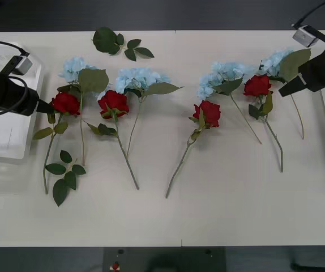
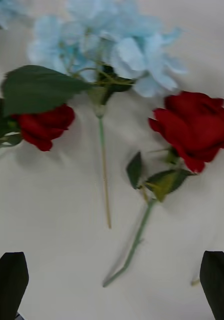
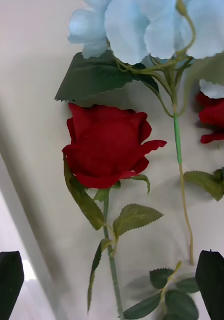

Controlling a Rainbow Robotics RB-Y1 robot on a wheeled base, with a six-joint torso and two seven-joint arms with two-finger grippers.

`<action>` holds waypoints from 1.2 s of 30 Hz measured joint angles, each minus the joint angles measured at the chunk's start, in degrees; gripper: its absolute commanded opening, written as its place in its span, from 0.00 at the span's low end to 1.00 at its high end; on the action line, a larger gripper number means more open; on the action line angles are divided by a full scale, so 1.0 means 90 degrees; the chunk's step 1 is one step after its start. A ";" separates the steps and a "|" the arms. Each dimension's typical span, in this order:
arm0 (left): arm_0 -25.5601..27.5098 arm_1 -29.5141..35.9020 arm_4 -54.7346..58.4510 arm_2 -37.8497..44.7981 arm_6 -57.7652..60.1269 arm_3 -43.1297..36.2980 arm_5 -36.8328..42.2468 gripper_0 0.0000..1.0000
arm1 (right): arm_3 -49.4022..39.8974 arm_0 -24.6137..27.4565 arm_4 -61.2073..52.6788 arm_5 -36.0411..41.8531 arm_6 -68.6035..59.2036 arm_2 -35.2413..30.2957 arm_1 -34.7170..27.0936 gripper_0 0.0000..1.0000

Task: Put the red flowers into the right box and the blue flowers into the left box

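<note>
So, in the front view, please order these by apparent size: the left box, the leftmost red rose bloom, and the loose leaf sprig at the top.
1. The left box, clearly largest.
2. The loose leaf sprig.
3. The leftmost red rose bloom, smallest.

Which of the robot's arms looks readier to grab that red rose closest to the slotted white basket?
The left. Its left gripper is open right beside that leftmost red rose; the right gripper is across the table.

no readable text, seemingly, on anything
</note>
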 measured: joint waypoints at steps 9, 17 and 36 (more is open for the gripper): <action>0.0000 -0.0819 -0.1721 0.0000 0.0152 0.0002 -0.0103 1.00 | 0.1435 -0.0121 0.1247 -0.1171 -0.0460 0.0000 0.0107 1.00; 0.0093 -0.1335 -0.2580 0.0000 0.0330 0.0005 -0.0348 1.00 | 0.2312 -0.0121 0.1937 -0.2679 -0.0460 -0.0001 0.0975 1.00; 0.0290 -0.1941 -0.3033 0.0000 0.0548 0.0877 -0.0807 1.00 | 0.3222 -0.0121 0.3183 -0.4046 -0.0460 -0.0788 0.1975 1.00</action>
